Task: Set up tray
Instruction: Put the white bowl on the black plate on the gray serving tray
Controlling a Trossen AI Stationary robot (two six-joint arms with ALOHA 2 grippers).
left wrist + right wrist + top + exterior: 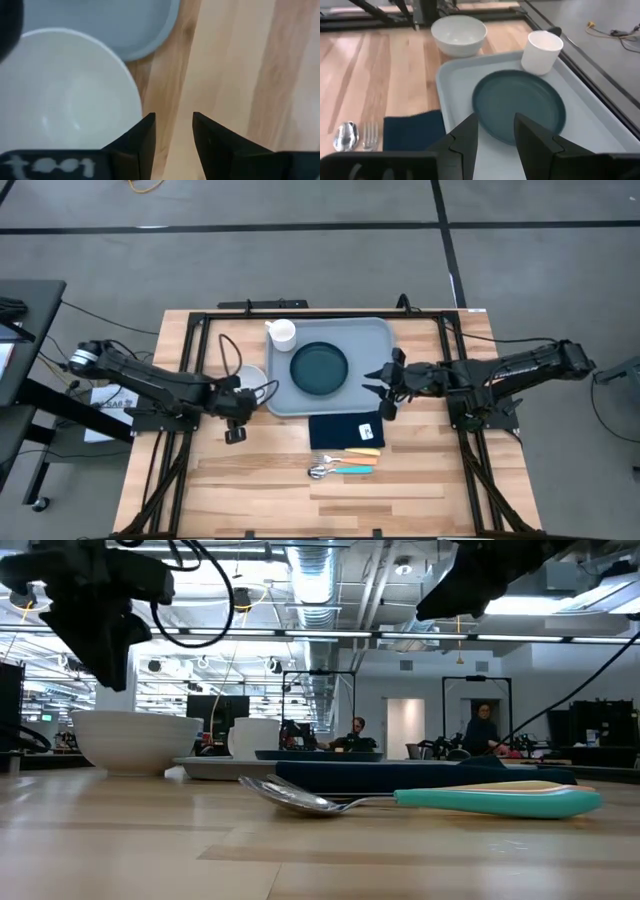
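The grey-blue tray (375,340) lies flat on the table, with the teal plate (319,368) at its middle and a white cup (283,332) at its far left corner. A white bowl (250,379) stands on the wood just left of the tray. My left gripper (173,131) hovers open over bare wood on the near side of the bowl (65,95), touching nothing. My right gripper (495,134) is open above the tray's right part (455,90), pointing toward the plate (520,105) and cup (542,50).
A navy napkin (346,430) lies on the table on the near side of the tray, and a spoon (420,800) and other cutlery with coloured handles (345,465) lie nearer still. Black frame rails run along the table's sides. Bare wood shows at the near left and near right.
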